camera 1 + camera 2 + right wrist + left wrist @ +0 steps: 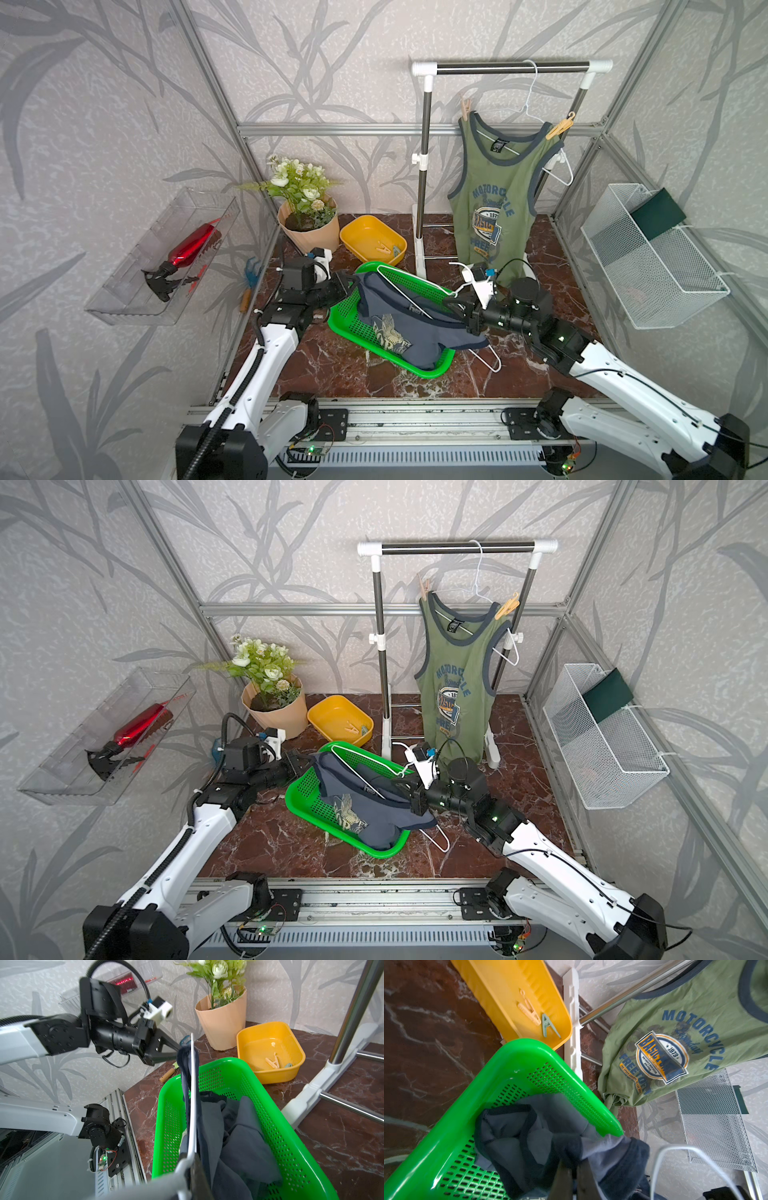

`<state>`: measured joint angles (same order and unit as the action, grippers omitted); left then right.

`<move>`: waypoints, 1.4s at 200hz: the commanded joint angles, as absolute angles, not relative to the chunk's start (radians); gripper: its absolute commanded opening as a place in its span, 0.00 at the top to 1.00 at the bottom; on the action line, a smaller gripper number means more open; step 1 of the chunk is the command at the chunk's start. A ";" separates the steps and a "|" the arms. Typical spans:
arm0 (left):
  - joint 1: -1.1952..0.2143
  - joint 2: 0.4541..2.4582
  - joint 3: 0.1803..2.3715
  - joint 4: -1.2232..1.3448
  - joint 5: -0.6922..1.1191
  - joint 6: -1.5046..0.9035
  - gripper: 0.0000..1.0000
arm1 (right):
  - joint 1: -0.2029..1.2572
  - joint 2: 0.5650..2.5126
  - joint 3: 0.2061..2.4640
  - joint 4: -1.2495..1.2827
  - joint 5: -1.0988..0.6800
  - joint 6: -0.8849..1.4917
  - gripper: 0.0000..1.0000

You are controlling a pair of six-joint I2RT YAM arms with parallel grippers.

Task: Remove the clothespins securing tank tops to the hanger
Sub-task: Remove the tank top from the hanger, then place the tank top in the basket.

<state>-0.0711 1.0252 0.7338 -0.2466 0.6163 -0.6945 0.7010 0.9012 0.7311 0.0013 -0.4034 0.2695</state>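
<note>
Left gripper (349, 286) is pinched tight on the dark-trimmed edge of the slate-blue tank top (399, 322), right at the far corner of the green basket (351, 324). Right gripper (456, 302) is clamped on the white hanger (193, 1095) threaded thru that top. The shirt lies draped across the basket, w/ one end spilling past the rim by the right arm. Olive tank top (494, 178) hangs from the rack (511, 67) at the back, w/ clothespins (465, 109) on both shoulder straps. A few loose pins (529, 1012) lie in the yellow tray (365, 232) just behind the basket: tan ones, plus one grey-green.
</note>
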 commanded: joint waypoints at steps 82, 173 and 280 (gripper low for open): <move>-0.231 1.078 0.681 -0.204 0.655 -0.709 1.00 | 0.750 1.113 0.869 0.426 -0.415 0.321 1.00; -0.198 1.022 0.799 -0.449 0.364 -0.570 1.00 | 0.746 1.247 1.162 0.226 -0.322 0.165 1.00; -0.065 1.106 0.873 -0.298 0.587 -0.616 1.00 | 0.588 1.343 1.548 -0.348 -0.179 -0.001 1.00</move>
<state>-0.0319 1.0771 0.9352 -0.4194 0.4461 -0.5571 0.6071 1.2877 1.4414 -0.1726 -0.2497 0.0738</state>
